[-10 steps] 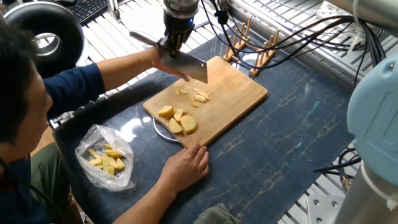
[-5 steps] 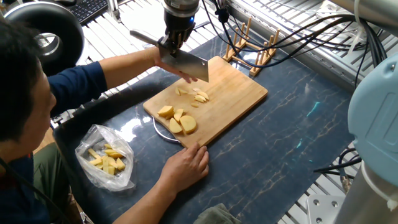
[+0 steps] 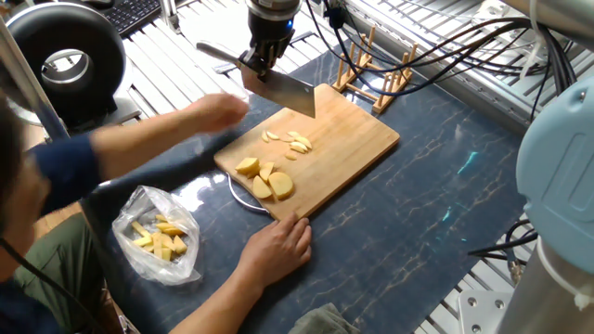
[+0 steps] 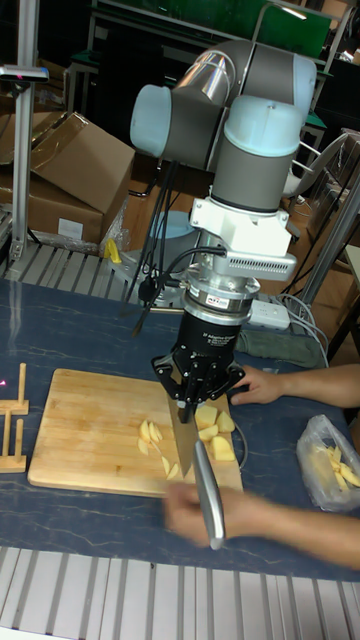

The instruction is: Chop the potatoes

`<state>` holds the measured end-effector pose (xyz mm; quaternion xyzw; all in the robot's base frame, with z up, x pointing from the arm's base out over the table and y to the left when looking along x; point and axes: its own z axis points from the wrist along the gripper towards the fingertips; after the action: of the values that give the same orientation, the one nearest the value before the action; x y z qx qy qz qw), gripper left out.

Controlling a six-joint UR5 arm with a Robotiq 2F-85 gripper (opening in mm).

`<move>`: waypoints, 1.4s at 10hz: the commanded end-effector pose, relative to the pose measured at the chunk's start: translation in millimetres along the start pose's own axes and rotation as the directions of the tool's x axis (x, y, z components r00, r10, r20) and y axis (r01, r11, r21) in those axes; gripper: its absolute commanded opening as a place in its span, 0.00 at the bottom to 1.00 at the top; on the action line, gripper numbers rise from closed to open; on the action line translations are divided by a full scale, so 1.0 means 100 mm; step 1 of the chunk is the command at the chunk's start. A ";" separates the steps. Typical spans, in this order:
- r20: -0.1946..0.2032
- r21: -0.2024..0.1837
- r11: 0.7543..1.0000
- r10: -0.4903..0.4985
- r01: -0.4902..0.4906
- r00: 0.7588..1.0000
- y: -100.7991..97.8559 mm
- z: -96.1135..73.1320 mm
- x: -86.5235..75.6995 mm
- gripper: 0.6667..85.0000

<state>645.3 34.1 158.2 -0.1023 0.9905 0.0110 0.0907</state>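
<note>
Nearest the fixed camera, a person's hand (image 3: 277,249) rests flat on the dark marbled worktop (image 3: 418,204), fingertips touching the near edge of the wooden cutting board (image 3: 348,139). To its left lies a clear plastic bag (image 3: 160,234) holding yellow sticks. On the board's near end sit the potatoes (image 3: 264,178): several rounded pale yellow chunks bunched together, with a scatter of thinner slices (image 3: 295,143) just beyond them toward the board's middle. A curved metal rim shows under the board's near corner; what it belongs to cannot be told. The person's other hand (image 3: 219,109), blurred, is out over the worktop just left of the board, near the knife but apart from it. Above the far-left part of the board hangs a cleaver (image 3: 283,91), its broad blade tilted, edge downward, clear of the wood and of the slices. The tool (image 3: 261,56) is clamped narrow on the cleaver's blade, just by the handle, which juts out to the left. In the tall fixed view the same tool (image 4: 203,395) points straight down from the grey and pale blue arm (image 4: 245,140), the blade running toward the camera over the potato pieces (image 4: 210,425), with a blurred hand low in front. Farther back, a small wooden rack (image 3: 376,70) stands at the board's far corner, with black cables in front of it.
</note>
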 end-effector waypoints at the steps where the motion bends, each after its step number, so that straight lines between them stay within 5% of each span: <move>1: 0.006 -0.026 1.000 0.010 -0.009 1.000 0.03 -0.03 -0.02 0.00; 6: 0.008 -0.040 0.999 0.027 -0.027 1.000 0.10 0.01 -0.04 0.00; 11: 0.008 0.008 1.000 0.005 -0.005 1.000 -0.02 0.01 -0.04 0.00; 14: 0.023 0.003 1.000 0.025 -0.025 0.999 0.00 0.01 -0.08 0.00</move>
<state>650.6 35.0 157.1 -0.0946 0.9907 0.0088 0.0972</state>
